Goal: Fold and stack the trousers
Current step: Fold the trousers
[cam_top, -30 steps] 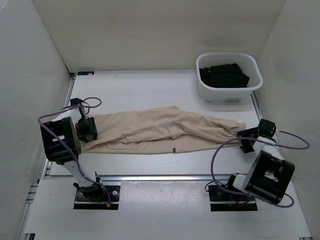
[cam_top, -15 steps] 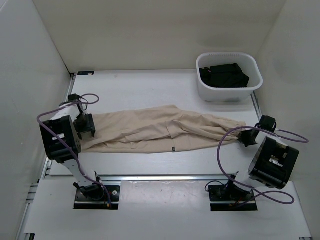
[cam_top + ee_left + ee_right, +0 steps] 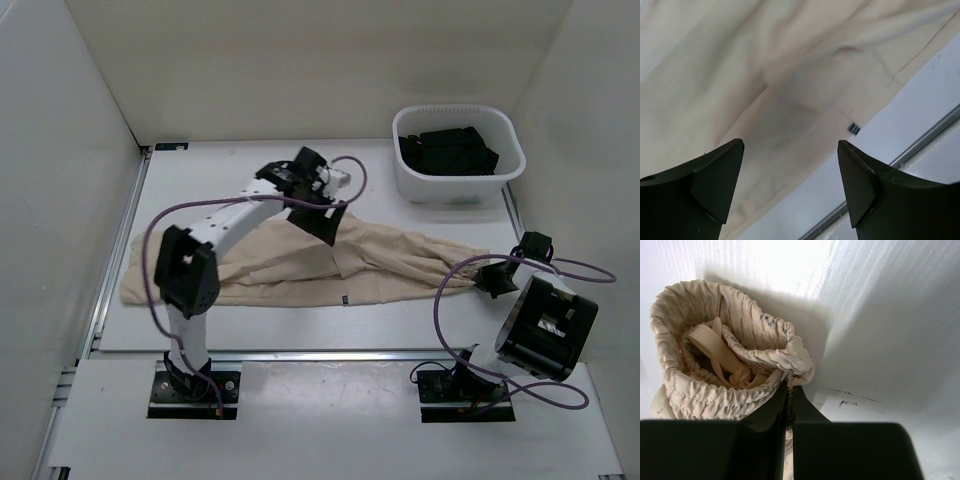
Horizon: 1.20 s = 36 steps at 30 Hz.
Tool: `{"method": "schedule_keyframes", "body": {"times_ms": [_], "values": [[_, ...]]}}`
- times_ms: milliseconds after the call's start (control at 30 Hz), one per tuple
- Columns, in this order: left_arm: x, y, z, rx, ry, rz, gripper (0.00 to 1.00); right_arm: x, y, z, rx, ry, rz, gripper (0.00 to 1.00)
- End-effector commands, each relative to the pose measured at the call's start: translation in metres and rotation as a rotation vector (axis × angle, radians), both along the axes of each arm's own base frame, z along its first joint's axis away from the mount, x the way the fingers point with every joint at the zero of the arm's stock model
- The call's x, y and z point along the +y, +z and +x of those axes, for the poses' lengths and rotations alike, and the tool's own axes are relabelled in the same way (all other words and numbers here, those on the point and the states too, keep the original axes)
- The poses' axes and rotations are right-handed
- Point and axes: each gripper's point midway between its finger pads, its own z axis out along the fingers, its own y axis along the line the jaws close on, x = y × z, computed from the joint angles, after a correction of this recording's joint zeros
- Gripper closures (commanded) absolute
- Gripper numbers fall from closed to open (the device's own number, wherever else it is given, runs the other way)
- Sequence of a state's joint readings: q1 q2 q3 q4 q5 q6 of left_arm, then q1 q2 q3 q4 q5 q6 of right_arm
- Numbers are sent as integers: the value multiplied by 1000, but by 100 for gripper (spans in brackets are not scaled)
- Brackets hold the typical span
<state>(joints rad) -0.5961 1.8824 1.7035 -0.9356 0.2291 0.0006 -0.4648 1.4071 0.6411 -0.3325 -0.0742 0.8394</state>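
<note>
Fingers: left gripper (image 3: 790, 144) spread over trousers (image 3: 260, 262), right gripper (image 3: 789, 387) pinching their gathered end | surface: white table (image 3: 250, 180) | room: pale walls (image 3: 300, 70), white bin (image 3: 455, 188) of black garments (image 3: 447, 150)

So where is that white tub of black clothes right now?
In the overhead view the white tub sits at the far right corner of the table, beyond the trousers, not touching them.
</note>
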Motion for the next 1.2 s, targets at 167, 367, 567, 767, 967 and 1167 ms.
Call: {"method": "schedule_keyframes", "body": {"times_ms": [167,367,567,767,967,1167], "values": [[-67,-51,16,45,-95,30,13,4,-10,-31,137,47,-8,100],[-70,-73,-2,63,-122,78,44,5,-10,-33,136,47,-9,100],[-58,-80,-78,104,-221,164,67,3,-10,-31,136,47,-9,100],[-25,-92,-127,-14,-280,332,48,3,-10,-33,155,44,-9,100],[-11,-110,-176,20,-387,398,23,1,-9,-31,164,62,-11,100],[-85,-1,-155,-132,-398,106,22,-3,-10,-29,185,77,-16,100]]}}
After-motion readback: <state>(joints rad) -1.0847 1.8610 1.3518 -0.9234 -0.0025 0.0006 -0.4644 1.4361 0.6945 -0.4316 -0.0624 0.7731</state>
